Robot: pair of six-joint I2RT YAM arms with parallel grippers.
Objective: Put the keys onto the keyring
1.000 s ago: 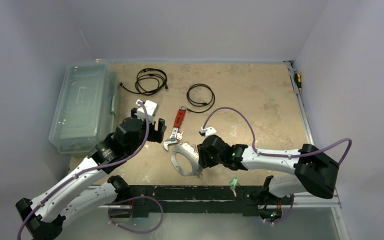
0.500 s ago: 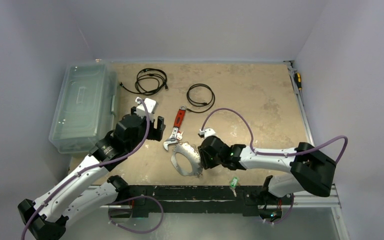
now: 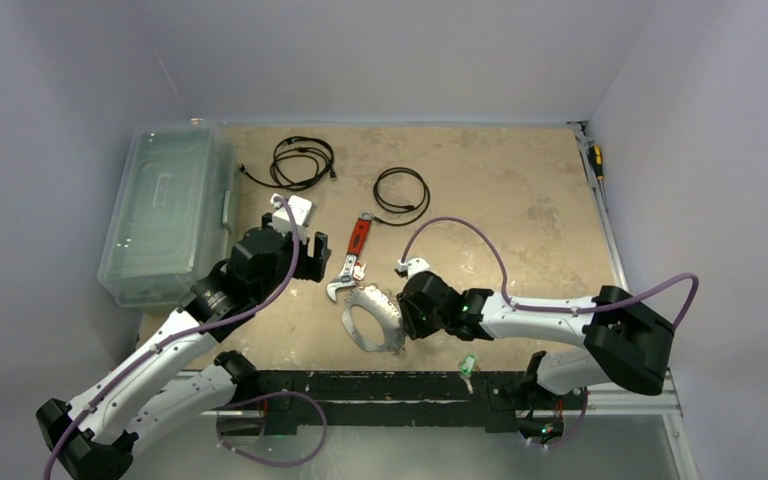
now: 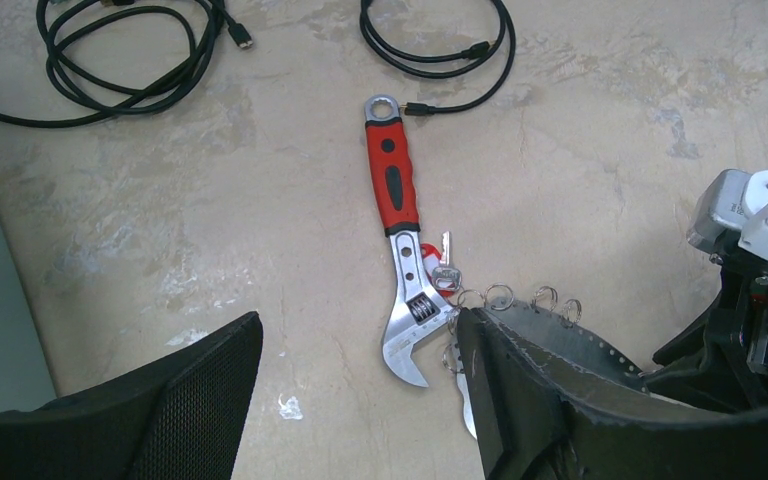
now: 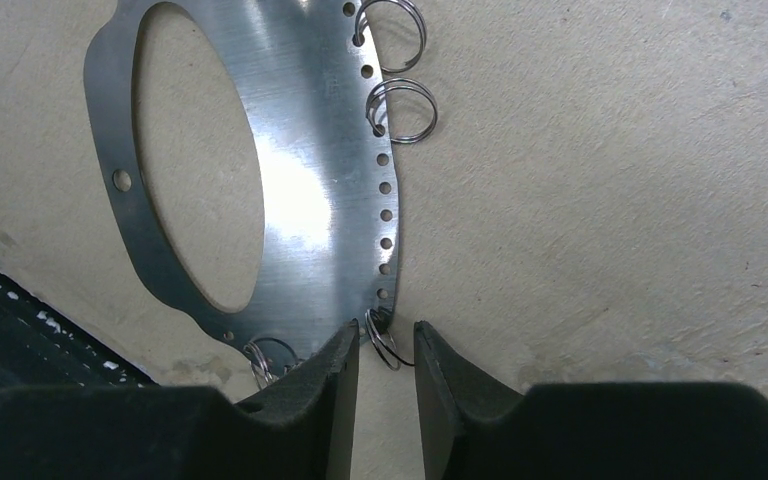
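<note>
Two grippers are in view, and only one is at the keyring. On the left, the left gripper (image 4: 357, 335) hangs over the table with its fingers wide apart and nothing between them. To its right lies the red-handled adjustable wrench (image 4: 400, 200), and a small silver key (image 4: 444, 262) rests against its head.

Next comes the keyring (image 5: 300, 180), a flat oval steel plate with holes along its edge. It lies flat on the table, just beside the wrench jaw. The right gripper (image 5: 385, 350) stands at its lower edge, jaws almost together with one small split ring (image 5: 388, 342) in the narrow gap. I cannot tell if the pads press it.

Such thin wire can easily slip out. The pads can also catch the plate edge and drag the plate into the wrench, which would push the silver key away.

Further right, the green-headed key (image 3: 468, 364) lies on the black rail (image 3: 380, 385) at the near edge, where a knock from the arm may drop it.
</note>
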